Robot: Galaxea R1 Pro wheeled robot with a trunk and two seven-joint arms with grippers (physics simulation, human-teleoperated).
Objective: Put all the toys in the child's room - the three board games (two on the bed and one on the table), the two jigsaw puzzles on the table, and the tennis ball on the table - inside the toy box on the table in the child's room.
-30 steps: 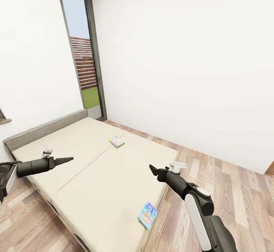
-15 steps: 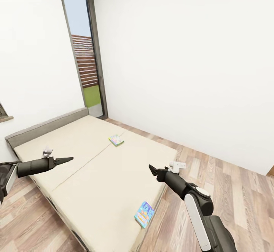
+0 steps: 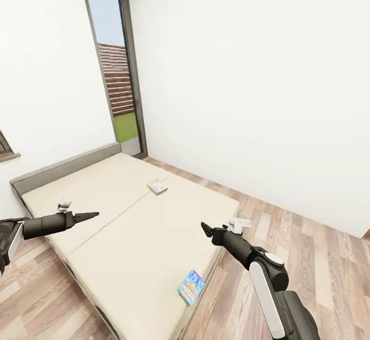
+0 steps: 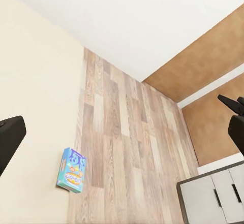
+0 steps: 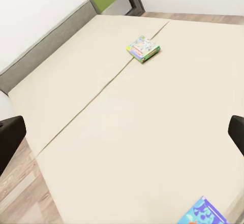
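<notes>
Two board games lie on the bed [image 3: 118, 211]. The green-edged multicolour one [image 3: 156, 187] rests near the middle of the beige mattress, and the small blue one [image 3: 190, 287] sits at the near corner by the edge. My left gripper [image 3: 93, 214] hovers over the mattress's left side, open and empty. My right gripper [image 3: 204, 227] hangs above the bed's right edge, also open and empty. The right wrist view shows the green-edged game [image 5: 144, 48] ahead and the blue game [image 5: 204, 214] close by. In the left wrist view the blue game [image 4: 71, 169] lies at the mattress edge.
Wood plank floor [image 3: 308, 247] runs along the bed's right side and foot. A tall narrow window [image 3: 115, 73] stands behind the grey headboard [image 3: 61, 168]. White walls enclose the corner. A grey cabinet [image 4: 216, 193] shows in the left wrist view.
The whole head view has shifted slightly, so the bed and window sit a little differently in the picture. Both arms keep the same pose and the games lie where they were.
</notes>
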